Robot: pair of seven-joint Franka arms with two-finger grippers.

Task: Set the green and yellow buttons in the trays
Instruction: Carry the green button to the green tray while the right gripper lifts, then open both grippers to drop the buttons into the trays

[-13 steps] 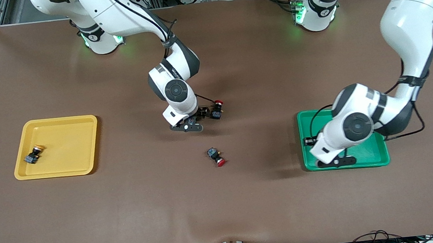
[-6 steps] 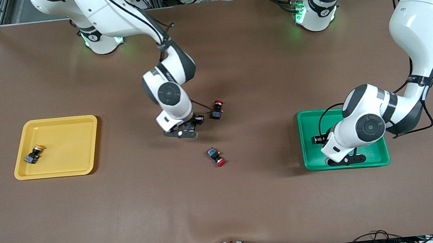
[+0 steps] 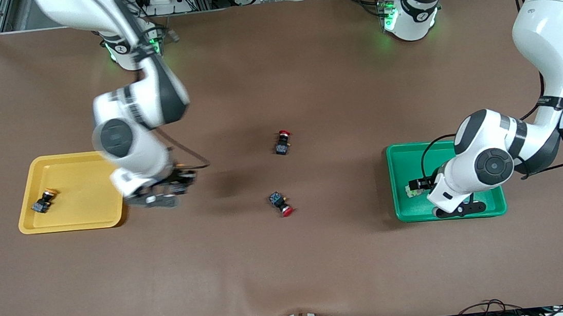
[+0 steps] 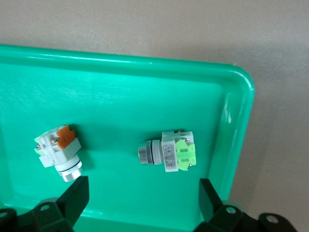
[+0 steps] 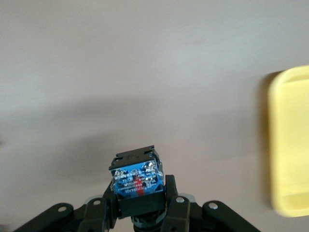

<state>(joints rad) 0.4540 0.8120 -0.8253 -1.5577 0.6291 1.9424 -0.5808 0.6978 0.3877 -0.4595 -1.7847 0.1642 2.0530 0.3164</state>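
step: right gripper [image 5: 140, 212] clamping a black button [image 5: 136, 180], carrying it toward yellow tray [image 3: 73, 223] | left gripper [image 4: 140, 203] gaping over green tray [image 4: 120, 87], both pale buttons [image 4: 169, 151] inside | next: lowering into yellow tray; cap colour probably yellow, hidden

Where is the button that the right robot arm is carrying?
The black-bodied push-button switch is gripped in the right pincer, up in the air just beside the shallow yellow plastic tray, toward the right arm's end of the table.
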